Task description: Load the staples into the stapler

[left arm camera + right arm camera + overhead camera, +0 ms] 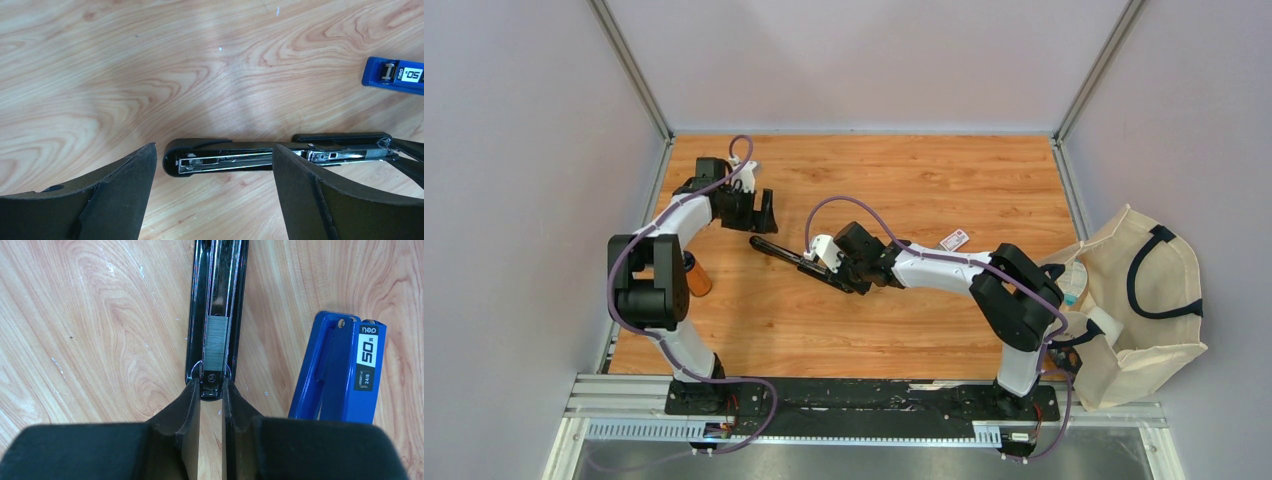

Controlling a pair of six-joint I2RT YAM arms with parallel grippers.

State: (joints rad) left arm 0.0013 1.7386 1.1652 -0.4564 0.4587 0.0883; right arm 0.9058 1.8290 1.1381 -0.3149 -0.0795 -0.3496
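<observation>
A black stapler (784, 254) lies opened out flat on the wooden table. In the right wrist view its metal channel (218, 295) runs up the frame, with a grey strip of staples (216, 339) lying in it near the rear end. My right gripper (211, 386) is shut on the stapler's rear end; it also shows in the top view (826, 268). My left gripper (766, 214) is open and empty, hovering just beyond the stapler's front tip (172, 157), which lies on the table below its fingers (130, 185). The tiny white box with a red-pink label (954, 240) lies just beyond my right forearm.
A blue stapler-like tool marked "50" (345, 370) lies close beside the black stapler; it also shows in the left wrist view (395, 75). An orange-brown cylinder (696, 276) lies by the left arm. A cream tote bag (1139, 300) sits off the table's right edge.
</observation>
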